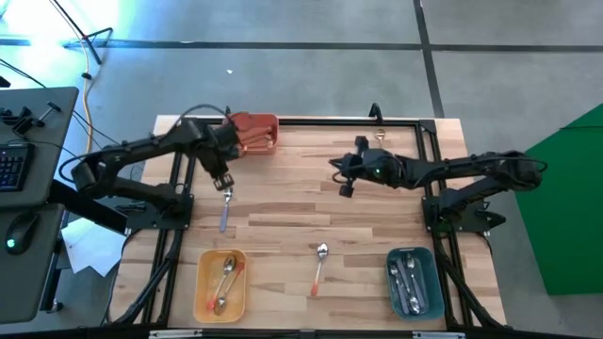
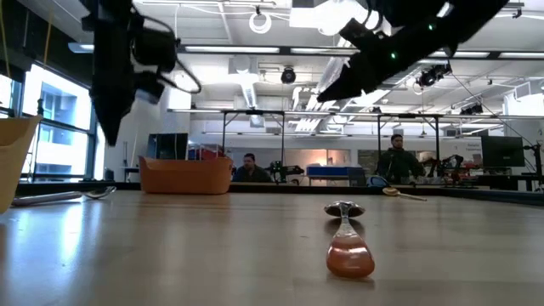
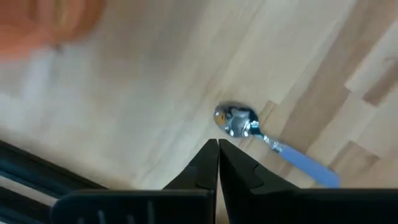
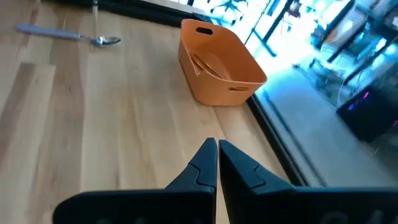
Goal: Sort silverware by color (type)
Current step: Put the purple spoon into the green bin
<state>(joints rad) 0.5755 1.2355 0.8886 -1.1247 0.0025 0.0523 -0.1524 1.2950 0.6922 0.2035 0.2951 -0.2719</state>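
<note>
Orange-handled spoon (image 2: 347,246) mid-table, bare wood around; left gripper (image 1: 222,182), right gripper (image 1: 343,179) closed, empty.

— How is the table (image 1: 301,202) laid out?
— Three bins are set on it: one bin (image 1: 254,133) at the far edge, left of centre, one bin (image 1: 220,283) near-left, one bin (image 1: 414,282) near-right. Spoons are held in all three.

— And loose pieces?
— One spoon (image 1: 225,208) is found on the left, between the far and near-left bins; another spoon (image 1: 319,266) lies between the two near bins.
</note>
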